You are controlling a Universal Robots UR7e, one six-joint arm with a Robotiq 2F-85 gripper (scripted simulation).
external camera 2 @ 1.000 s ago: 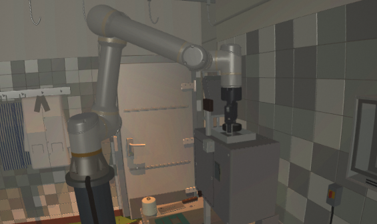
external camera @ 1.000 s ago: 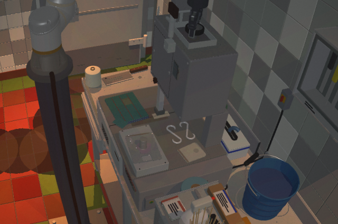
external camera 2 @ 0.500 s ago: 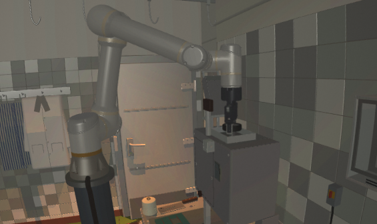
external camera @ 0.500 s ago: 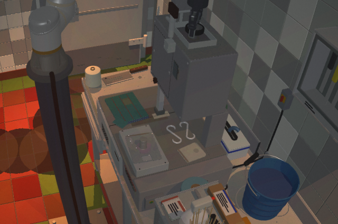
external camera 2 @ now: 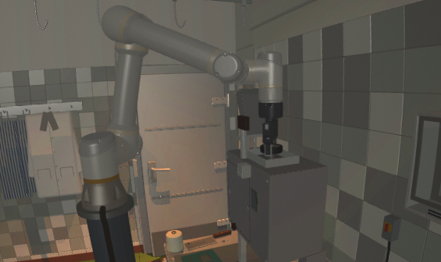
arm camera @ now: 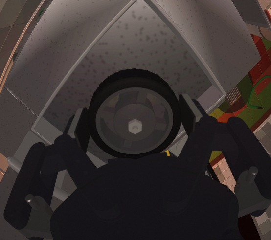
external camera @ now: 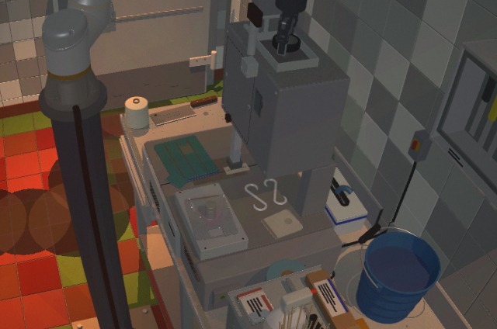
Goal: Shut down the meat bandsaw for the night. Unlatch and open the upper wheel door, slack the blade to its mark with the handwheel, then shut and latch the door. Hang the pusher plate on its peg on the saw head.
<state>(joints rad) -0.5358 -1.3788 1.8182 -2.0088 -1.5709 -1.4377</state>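
The black handwheel (arm camera: 134,114) sits in a shallow square tray on top of the grey saw head (external camera: 289,113), with a hex nut at its centre. My gripper (arm camera: 135,123) points straight down over it, closed, with a finger on either side of the rim (external camera: 286,43) (external camera 2: 271,148), and holds it. The upper wheel door (external camera: 239,93) lies flat against the front of the head, with a small latch box (external camera: 249,66) at its top edge. The pusher plate (external camera: 211,219) lies flat on the saw table below.
A blue bucket (external camera: 397,273) stands at the right of the saw base. Two white S-hooks (external camera: 267,194), a beige pad (external camera: 283,223) and a green tray (external camera: 188,159) lie on the table. A tiled wall runs close behind the head.
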